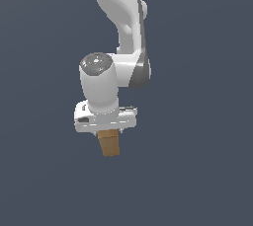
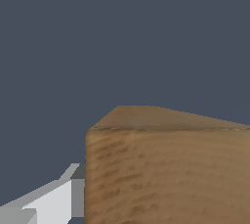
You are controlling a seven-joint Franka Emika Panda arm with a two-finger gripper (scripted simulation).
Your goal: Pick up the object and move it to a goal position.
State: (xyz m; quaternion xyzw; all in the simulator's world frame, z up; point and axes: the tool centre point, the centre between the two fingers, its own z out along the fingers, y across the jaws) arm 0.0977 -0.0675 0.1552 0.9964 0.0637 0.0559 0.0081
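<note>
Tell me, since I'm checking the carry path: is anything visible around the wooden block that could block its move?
Nothing visible does. The wooden block hangs from the gripper against plain dark background in both views. No obstacle and no goal marker shows, so the path's end cannot be judged.

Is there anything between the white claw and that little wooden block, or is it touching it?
Nothing: in the exterior view the wooden block hangs straight out of the gripper; the wrist view shows a finger against its side.
</note>
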